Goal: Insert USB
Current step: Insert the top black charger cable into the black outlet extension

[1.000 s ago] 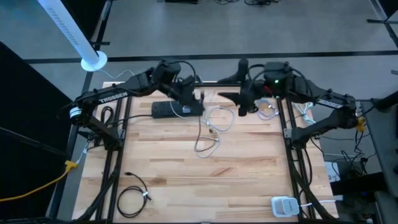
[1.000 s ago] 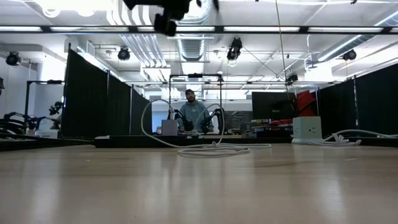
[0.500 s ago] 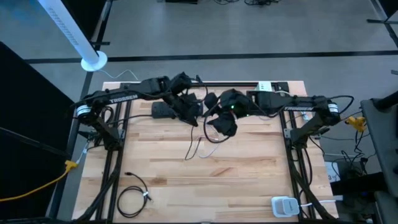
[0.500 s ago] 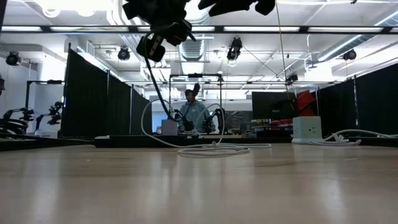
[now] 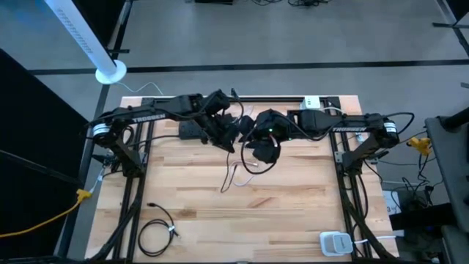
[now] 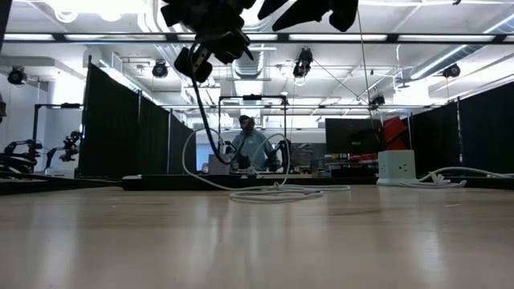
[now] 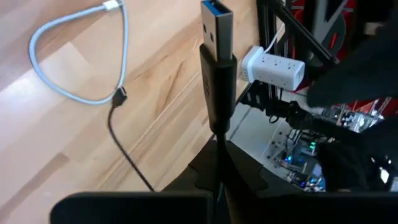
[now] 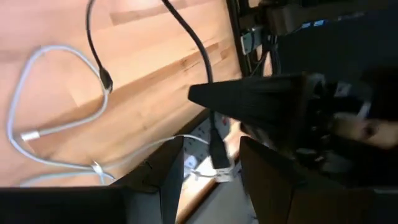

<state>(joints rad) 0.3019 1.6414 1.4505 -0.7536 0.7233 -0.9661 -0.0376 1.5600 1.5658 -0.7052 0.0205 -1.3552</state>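
A black USB-A plug with a blue-lined metal tip sticks out past my left gripper, which is shut on it high over the table's middle. Its black cable hangs down to the table, and the small connector at its other end lies on the wood. My right gripper is open close beside the left one. In the right wrist view, its fingers stand on either side of the plug; I cannot tell whether they touch it. A black power strip lies at the far side, partly under my left arm. My left gripper holds the USB plug by its rear end, where the cable leaves it. The plug points straight on past the fingers, metal tip foremost, lifted clear of the table. The cable hangs slack below. The dark fingers hide the exact place of contact.
A white cable lies looped on the wood below the grippers. A white power strip sits at the far right edge, a white device at the near right corner and a black cable coil at the near left. A person sits beyond the table.
My right gripper has come down and a little toward the near side and now stands beside my left gripper. My left gripper has moved off the black power strip toward the near side and come down. One end of the black cable is lifted and the rest hangs to the table.
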